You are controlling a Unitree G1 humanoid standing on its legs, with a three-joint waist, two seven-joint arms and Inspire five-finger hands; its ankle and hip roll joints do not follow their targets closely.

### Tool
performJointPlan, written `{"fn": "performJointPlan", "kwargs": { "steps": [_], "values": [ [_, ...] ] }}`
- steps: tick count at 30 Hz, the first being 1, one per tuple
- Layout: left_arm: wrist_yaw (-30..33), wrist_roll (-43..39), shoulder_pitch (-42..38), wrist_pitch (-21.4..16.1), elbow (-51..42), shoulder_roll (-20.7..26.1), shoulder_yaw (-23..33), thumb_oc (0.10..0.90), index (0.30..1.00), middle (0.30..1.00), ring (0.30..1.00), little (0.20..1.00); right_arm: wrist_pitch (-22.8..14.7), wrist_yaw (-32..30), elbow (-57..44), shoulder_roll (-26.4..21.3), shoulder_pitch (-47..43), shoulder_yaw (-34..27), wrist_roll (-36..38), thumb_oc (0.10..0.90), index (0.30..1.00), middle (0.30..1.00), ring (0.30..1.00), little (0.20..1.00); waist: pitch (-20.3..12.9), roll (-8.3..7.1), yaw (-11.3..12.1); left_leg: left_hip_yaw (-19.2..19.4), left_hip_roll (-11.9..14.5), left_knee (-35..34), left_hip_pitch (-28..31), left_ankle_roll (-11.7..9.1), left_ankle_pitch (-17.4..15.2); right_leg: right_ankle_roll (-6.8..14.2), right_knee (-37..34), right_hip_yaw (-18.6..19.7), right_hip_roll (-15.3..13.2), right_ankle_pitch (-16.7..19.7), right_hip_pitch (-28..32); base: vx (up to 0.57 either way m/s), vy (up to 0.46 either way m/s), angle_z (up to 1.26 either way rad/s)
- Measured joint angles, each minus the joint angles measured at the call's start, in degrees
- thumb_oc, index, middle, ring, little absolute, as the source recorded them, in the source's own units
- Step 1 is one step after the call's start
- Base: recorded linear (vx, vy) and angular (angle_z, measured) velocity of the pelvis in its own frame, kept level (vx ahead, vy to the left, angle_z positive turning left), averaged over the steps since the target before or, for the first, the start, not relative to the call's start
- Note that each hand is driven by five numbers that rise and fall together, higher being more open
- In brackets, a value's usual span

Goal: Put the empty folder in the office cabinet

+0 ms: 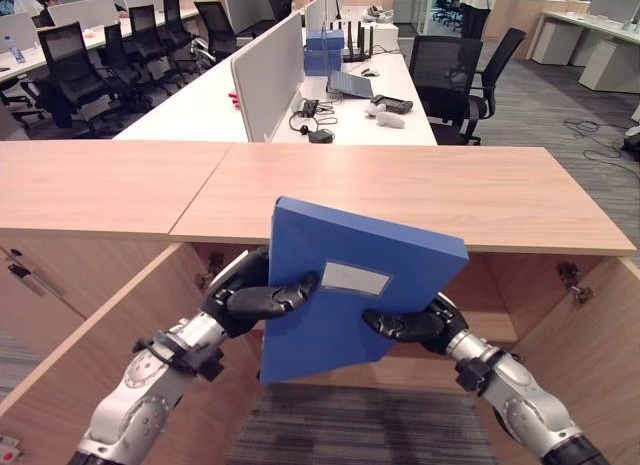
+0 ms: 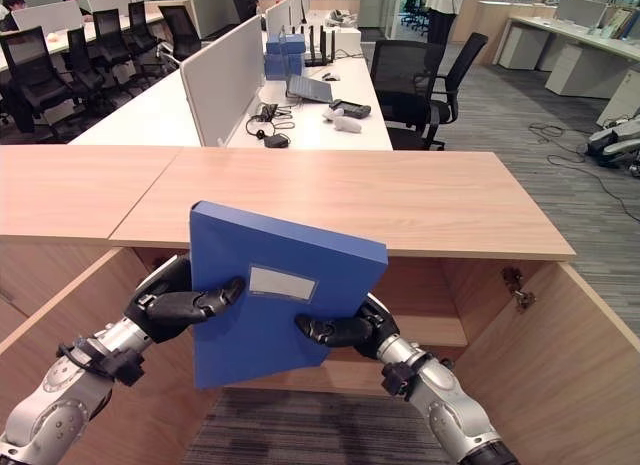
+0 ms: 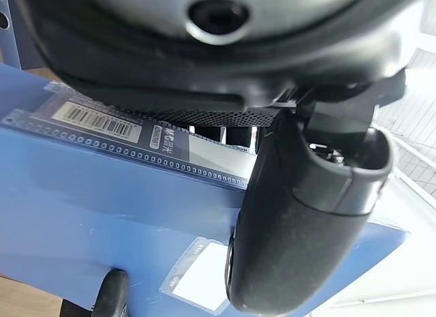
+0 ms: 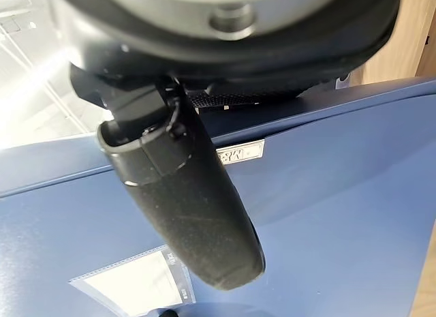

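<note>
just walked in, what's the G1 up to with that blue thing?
It is holding a blue folder with both hands in front of an open wooden cabinet. The left hand grips the folder's left edge and the right hand its right edge, thumbs across the front face. The folder is tilted, raised about level with the cabinet's top edge and not yet inside. Both cabinet doors stand swung open to the sides.
</note>
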Motion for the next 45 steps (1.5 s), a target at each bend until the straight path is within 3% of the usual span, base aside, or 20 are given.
{"fn": "performJointPlan", "kwargs": {
  "steps": [1,4,7,9,11,14,15,17,19,23,26,29,31,33,37,41,45],
  "values": [
    [0.0,0.0,0.06,-0.03,0.07,-0.01,0.01,0.8,0.9,0.9,0.9,0.9,0.1,0.0,-0.02,-0.31,0.0,-0.01,-0.01,0.4,0.3,0.3,0.3,0.3,-0.02,-0.01,0.02,-0.04,0.0,0.0,-0.04,0.0,0.01,0.0,0.0,-0.01,0.0,0.0,0.0,0.0,0.0,0.0],
    [-0.18,0.21,0.27,-0.66,1.8,-0.17,-0.57,0.8,0.9,0.9,0.9,0.9,1.48,0.06,-0.04,-1.73,0.01,0.57,0.01,0.4,0.3,0.3,0.3,0.3,-0.04,-0.06,0.1,-0.31,0.0,0.0,-0.31,-0.04,0.14,-0.01,0.0,-0.28,-0.01,-0.01,-0.02,0.0,0.005,0.05],
    [-2.83,8.29,1.21,-1.69,6.5,-0.35,-0.66,0.8,0.9,0.9,0.9,0.9,4.54,3.13,-0.96,-5.84,0.01,2.02,-2.51,0.4,0.3,0.3,0.3,0.3,-0.04,-0.12,0.17,-0.39,0.03,0.0,-0.52,-0.05,0.22,-0.04,0.0,-0.56,-0.02,-0.03,-0.05,0.01,0.008,0.05],
    [-5.59,16.41,5.8,-2.82,10.22,1.73,-0.56,0.8,0.9,0.9,0.9,0.9,5.51,5.98,-1.58,-12.13,0.55,2.23,-7.63,0.4,0.3,0.3,0.3,0.3,-0.06,-0.4,0.16,-0.4,0.08,0.0,-0.55,-0.05,0.21,-0.07,-0.01,-0.6,0.0,-0.14,-0.08,0.0,0.0,0.0],
    [-9.37,20.81,12.37,-4.98,15.55,3.56,-0.49,0.8,0.9,0.9,0.9,0.9,6.08,7.69,-1.37,-15.37,4.1,2.01,-10.64,0.4,0.3,0.3,0.3,0.3,-0.02,-0.46,0.4,-0.45,0.07,-0.01,-0.67,-0.04,0.17,-0.02,-0.02,-1.07,-0.02,-0.27,-0.13,0.0,0.012,0.02],
    [-9.37,25.69,17.25,-5.38,23.86,3.57,-0.15,0.8,0.9,0.9,0.9,0.9,6.89,10.11,-0.45,-15.46,9.35,1.75,-11.24,0.4,0.3,0.3,0.3,0.3,0.07,-0.63,0.37,-0.72,0.11,-0.01,-0.92,-0.03,0.15,-0.07,-0.4,-1.43,-0.03,-0.48,-0.21,0.0,0.008,0.04],
    [-9.55,27.1,18.11,-5.52,25.3,3.56,-0.24,0.8,0.9,0.9,0.9,0.9,6.83,10.18,0.24,-14.71,10.26,1.65,-11.62,0.4,0.3,0.3,0.3,0.3,0.07,-0.68,0.36,-0.72,0.11,-0.01,-0.91,-0.03,0.14,-0.04,-0.4,-1.43,-0.04,-0.53,-0.2,0.0,0.0,0.0],
    [-9.44,35.21,18.55,-5.08,30.1,2.36,-1.41,0.8,0.9,0.9,0.9,0.9,7.38,9.67,6.89,-7.0,12.62,-0.63,-12.95,0.4,0.3,0.3,0.3,0.3,-0.02,-1.08,0.47,-1.14,0.11,-0.01,-1.1,-0.07,0.11,-0.13,-0.4,-1.44,-0.05,-0.75,-0.23,0.01,-0.001,0.04],
    [-9.08,38.63,18.23,-5.52,30.69,1.37,-1.79,0.8,0.9,0.9,0.9,0.9,7.35,9.4,9.32,-2.5,13.05,-2.27,-12.97,0.4,0.3,0.3,0.3,0.3,-0.07,-1.16,0.51,-1.37,0.05,0.0,-1.62,-0.04,0.33,-0.08,-0.4,-1.66,-0.13,-0.74,-0.52,0.01,-0.003,0.07],
    [-6.51,42.91,16.91,-6.53,34.15,-6.64,-1.82,0.8,0.9,0.9,0.9,0.9,5.71,6.1,18.11,6.13,13.3,-6.7,-14.6,0.4,0.3,0.3,0.3,0.3,-0.3,-0.84,0.89,-1.44,-0.02,0.0,-1.92,0.0,0.39,0.13,-0.04,-1.68,-0.21,-0.92,-0.85,0.0,0.0,0.01],
    [-3.65,47.44,13.61,-7.53,43.48,-14.64,-2.9,0.8,0.9,0.9,0.9,0.9,4.13,1.98,24.9,11.27,12.88,-10.15,-14.5,0.4,0.3,0.3,0.3,0.3,-1.3,-0.96,1.16,-1.58,-0.07,0.01,-2.39,-0.08,0.47,-0.07,-0.03,-1.87,-0.25,-0.59,-1.15,0.0,-0.001,0.03],
    [-1.91,49.27,13.87,-7.93,45.48,-15.95,-3.39,0.8,0.9,0.9,0.9,0.9,3.78,0.12,26.88,12.51,12.85,-10.06,-10.93,0.4,0.3,0.3,0.3,0.3,-1.22,-0.84,1.12,-1.68,0.05,0.0,-2.61,-0.11,0.55,-0.12,-0.07,-2.02,-0.14,-0.6,-1.31,0.0,-0.001,0.01],
    [4.23,50.96,9.26,-9.55,58.18,-20.37,-2.79,0.8,0.9,0.9,0.9,0.9,2.65,-4.9,35.99,18.32,10.02,-13.89,-2.89,0.4,0.3,0.3,0.3,0.3,-1.65,-0.29,1.21,-1.81,0.02,-0.01,-2.55,-0.11,0.56,-0.08,-0.4,-2.08,-0.18,-0.66,-1.14,0.0,0.0,0.0],
    [7.41,51.27,8.14,-8.95,61.08,-22.34,-2.29,0.8,0.9,0.9,0.9,0.9,1.8,-9.21,37.97,22.42,9.52,-16.09,3.54,0.4,0.3,0.3,0.3,0.3,-1.59,0.39,1.18,-1.82,0.04,-0.01,-2.74,-0.11,0.61,-0.03,-0.4,-2.13,-0.16,-0.69,-1.31,0.0,0.0,0.0],
    [9.75,51.39,8.67,-9.3,60.57,-22.89,-2.98,0.8,0.9,0.9,0.9,0.9,-0.52,-11.88,37.98,23.56,8.49,-16.62,10.15,0.4,0.3,0.3,0.3,0.3,-1.72,1.1,1.34,-2.14,0.04,-0.01,-2.86,-0.11,0.64,-0.03,-0.42,-2.75,-0.21,-0.73,-1.25,-0.01,-0.007,0.04],
    [11.23,51.02,8.78,-9.41,60.71,-23.07,-3.02,0.8,0.9,0.9,0.9,0.9,-5.17,-16.43,40.99,23.88,2.49,-23.09,16.88,0.4,0.3,0.3,0.3,0.3,-1.65,1.3,1.76,-3.13,0.03,-0.01,-3.78,-0.16,1.09,-0.15,-0.42,-3.27,-0.23,-0.68,-1.58,-0.01,-0.019,0.12],
    [11.47,51.06,8.17,-9.55,60.77,-22.75,-4.61,0.8,0.9,0.9,0.9,0.9,-10.12,-18.72,44.99,21.24,-5.75,-28.85,20.82,0.4,0.3,0.3,0.3,0.3,-1.38,2.23,2.73,-3.55,0.02,0.01,-4.83,-0.17,1.43,0.12,-0.43,-3.65,-0.25,-0.63,-2.33,-0.01,-0.014,0.04]
  ]
}}
